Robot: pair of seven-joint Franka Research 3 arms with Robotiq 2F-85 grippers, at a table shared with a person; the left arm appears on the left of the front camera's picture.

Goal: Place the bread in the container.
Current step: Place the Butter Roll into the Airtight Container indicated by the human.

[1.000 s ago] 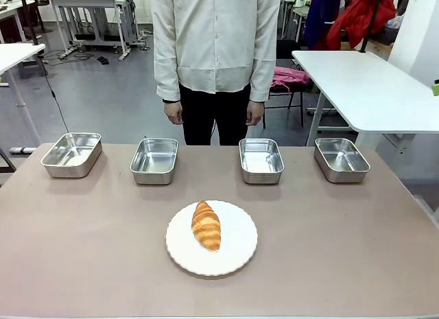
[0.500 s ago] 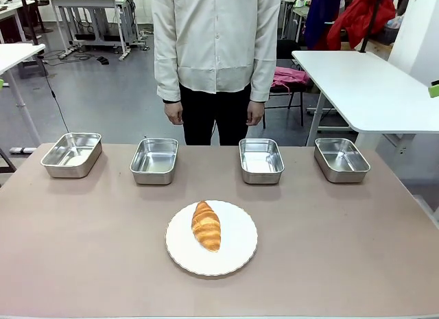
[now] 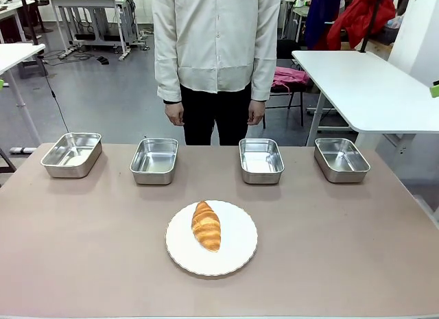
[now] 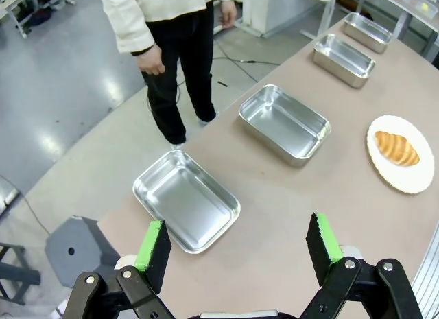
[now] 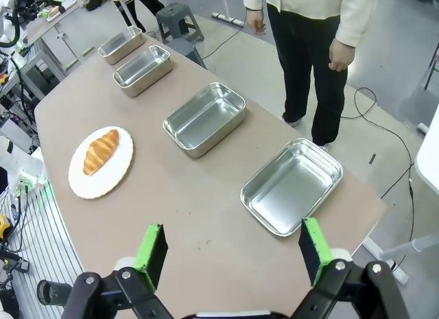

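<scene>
Bread (image 3: 206, 225), a golden-brown ridged croissant, lies on a round white scalloped plate (image 3: 236, 254) in the near middle of the brown surface (image 3: 329, 250). It sits left of the plate's centre, one tapered end pointing toward the far side, and touches only the plate.

The left pincer (image 4: 237, 240) hangs high above the left end of the surface. Its green pads are spread wide, and the surface shows through the gap between them. The right pincer (image 5: 232, 250) hangs high over the right end, its pads equally wide, framing bare surface. Both are well apart from the bread.

Beyond the plate, an open stretch of surface leads to a row of four shiny steel pans along the far edge. These are the leftmost container (image 3: 71, 154), the second container (image 3: 154, 160), the third container (image 3: 261, 160) and the rightmost container (image 3: 341, 159). All stand upright with their bright bottoms showing, apart from one another, and the leftmost is turned slightly askew. The plate lines up with the gap between the second and third. The pictures do not tell which of the four is meant for the bread.

Behind the row, a person (image 3: 216, 44) in a pale shirt and dark trousers stands at the far edge. The person's hands (image 3: 174, 113) hang at the sides, off the surface.

Farther back are a grey floor, a white table (image 3: 363, 86) at the right, a pink cloth (image 3: 288, 77) on a chair and a red garment (image 3: 360, 17). In the left wrist view a grey stool (image 4: 75, 247) stands on the floor by the surface's corner.
</scene>
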